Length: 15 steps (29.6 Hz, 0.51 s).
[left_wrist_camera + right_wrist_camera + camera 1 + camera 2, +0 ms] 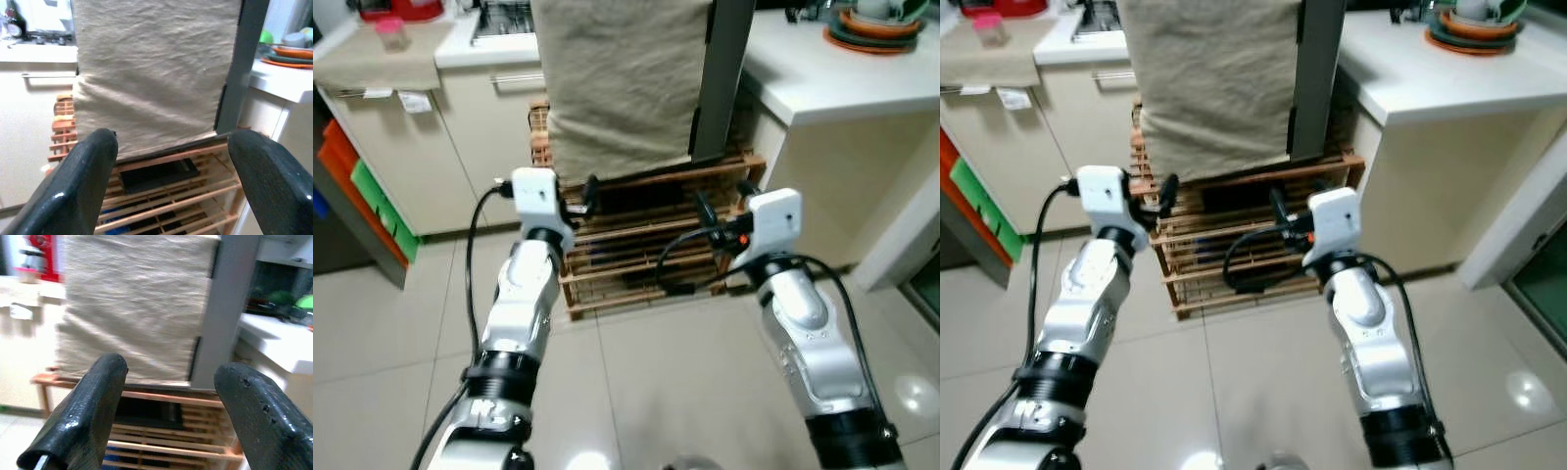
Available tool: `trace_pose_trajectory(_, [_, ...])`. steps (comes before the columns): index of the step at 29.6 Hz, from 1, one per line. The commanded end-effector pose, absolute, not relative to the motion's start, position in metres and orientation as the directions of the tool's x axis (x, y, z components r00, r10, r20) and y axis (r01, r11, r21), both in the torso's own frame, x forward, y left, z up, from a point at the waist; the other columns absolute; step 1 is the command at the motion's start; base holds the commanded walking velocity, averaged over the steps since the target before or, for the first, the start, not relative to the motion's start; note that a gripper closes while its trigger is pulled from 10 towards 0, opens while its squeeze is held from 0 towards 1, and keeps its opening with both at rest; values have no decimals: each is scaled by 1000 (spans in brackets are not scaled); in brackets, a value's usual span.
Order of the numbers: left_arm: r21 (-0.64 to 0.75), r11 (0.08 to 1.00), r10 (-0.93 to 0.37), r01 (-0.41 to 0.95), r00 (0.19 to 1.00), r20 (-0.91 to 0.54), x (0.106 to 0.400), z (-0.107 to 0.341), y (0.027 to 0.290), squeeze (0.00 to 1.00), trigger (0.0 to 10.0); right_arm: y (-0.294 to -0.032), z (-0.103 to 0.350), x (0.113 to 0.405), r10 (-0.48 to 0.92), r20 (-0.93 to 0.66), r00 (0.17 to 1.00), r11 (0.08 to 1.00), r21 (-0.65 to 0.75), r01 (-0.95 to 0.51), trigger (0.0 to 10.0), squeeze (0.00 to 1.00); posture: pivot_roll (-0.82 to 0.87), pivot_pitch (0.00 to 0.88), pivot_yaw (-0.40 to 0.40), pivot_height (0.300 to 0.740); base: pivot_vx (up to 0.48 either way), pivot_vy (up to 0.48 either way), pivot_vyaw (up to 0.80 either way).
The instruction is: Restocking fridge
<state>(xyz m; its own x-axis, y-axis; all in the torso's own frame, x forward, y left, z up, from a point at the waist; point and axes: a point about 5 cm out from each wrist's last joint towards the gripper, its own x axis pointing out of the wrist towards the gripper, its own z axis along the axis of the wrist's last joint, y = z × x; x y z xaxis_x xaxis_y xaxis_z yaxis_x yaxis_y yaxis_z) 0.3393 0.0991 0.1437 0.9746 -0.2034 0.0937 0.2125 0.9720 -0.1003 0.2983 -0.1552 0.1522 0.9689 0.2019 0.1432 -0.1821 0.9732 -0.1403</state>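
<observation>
Nearest the robot, over pale floor tiles (646, 382), both arms reach forward: the left gripper (166, 186) and right gripper (168, 416) each hold their fingers wide apart with nothing between them. Straight ahead and lower sits a slatted wooden rack (646, 245). On it stands the fridge (622, 78), upright and draped in beige cloth, a grey edge (720, 78) down its right side. That edge lies up and ahead of the right gripper, which looks the nearer. Counters flank both sides.
</observation>
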Motion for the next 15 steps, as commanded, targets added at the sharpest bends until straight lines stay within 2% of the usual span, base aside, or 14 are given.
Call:
trace_pose_trajectory(1, [-81, 982, -163, 172, 981, 102, 342, 146, 117, 0, 10000, -147, 161, 300, 223, 182, 958, 971, -124, -202, 10000, 0, -165, 0, 28, 740, 352, 326, 0])
trace_pose_trajectory(5, [-87, 982, -158, 166, 983, 96, 342, 144, 117, 0, 10000, -153, 158, 300, 193, 165, 967, 979, -92, -180, 10000, 0, -165, 0, 21, 740, 355, 323, 0])
trace_pose_trajectory(15, [-82, 985, -143, 151, 985, 96, 344, 143, 117, 0, 10000, -161, 160, 305, 182, 166, 969, 982, -84, -170, 10000, 0, -161, 0, -7, 740, 0, 469, 0])
